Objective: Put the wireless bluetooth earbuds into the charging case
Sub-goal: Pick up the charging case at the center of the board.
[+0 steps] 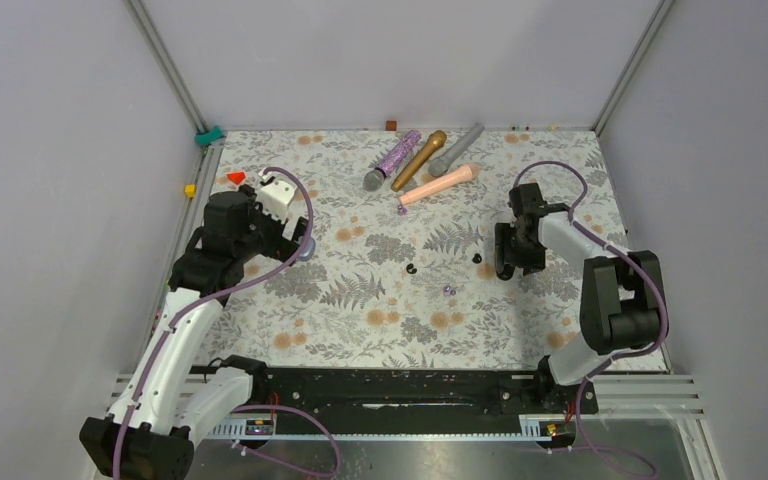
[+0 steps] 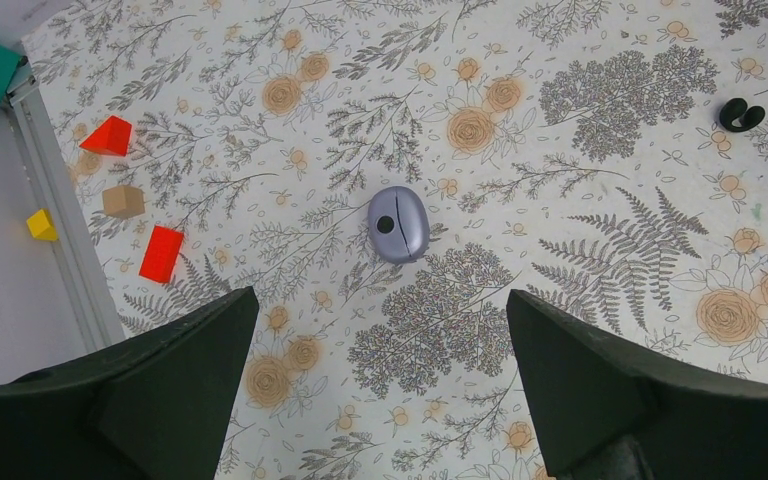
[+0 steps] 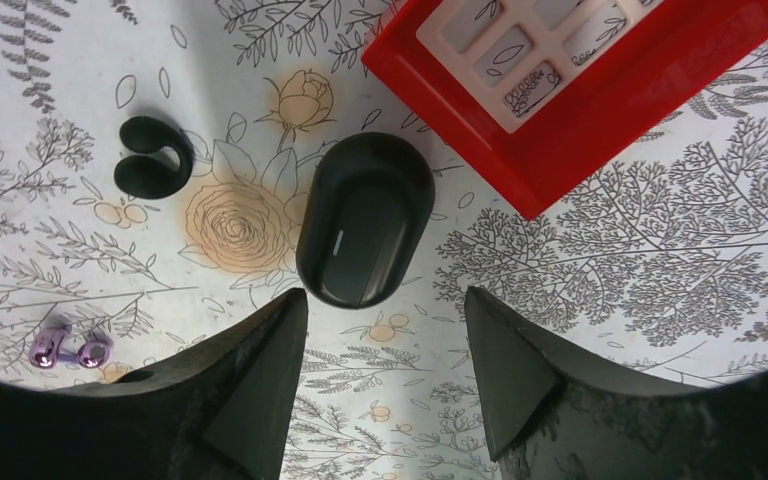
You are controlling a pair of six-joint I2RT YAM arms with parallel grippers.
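Right wrist view: right gripper point(image 3: 385, 300) hung spread and empty, black case point(image 3: 365, 225) just ahead of its fingertips.
Case's long axis ran nearly fore-aft; black earbud point(image 3: 152, 157) lay off to the left.

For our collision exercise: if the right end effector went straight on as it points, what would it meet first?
Probably the black charging case, centred ahead of the open right end effector; depth is unclear.
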